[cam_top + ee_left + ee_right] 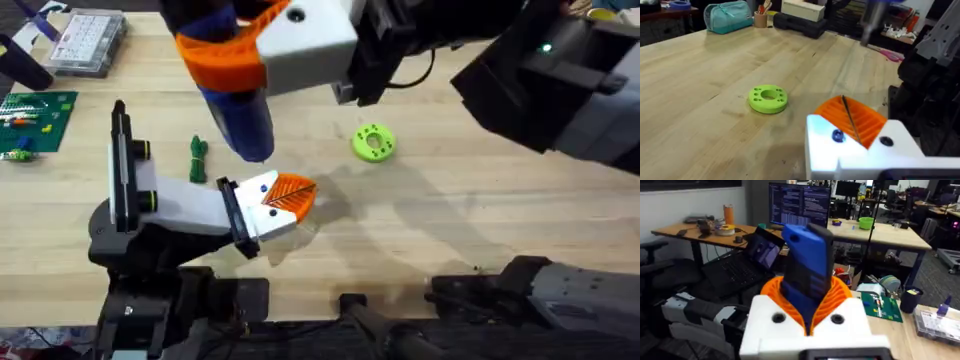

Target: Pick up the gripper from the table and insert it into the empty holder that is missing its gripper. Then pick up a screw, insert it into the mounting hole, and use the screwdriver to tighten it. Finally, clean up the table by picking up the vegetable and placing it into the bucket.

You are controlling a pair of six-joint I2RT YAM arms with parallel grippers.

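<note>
The right gripper point(807, 312) is closed around the blue screwdriver point(807, 265), held over the table point(450, 230). Its thin bit seems to reach the left gripper point(285, 200), which is shut.

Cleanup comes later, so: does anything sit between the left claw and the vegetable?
Nothing lies on the table between the left claw and the vegetable, but the screwdriver in the right claw hangs over that gap.
</note>
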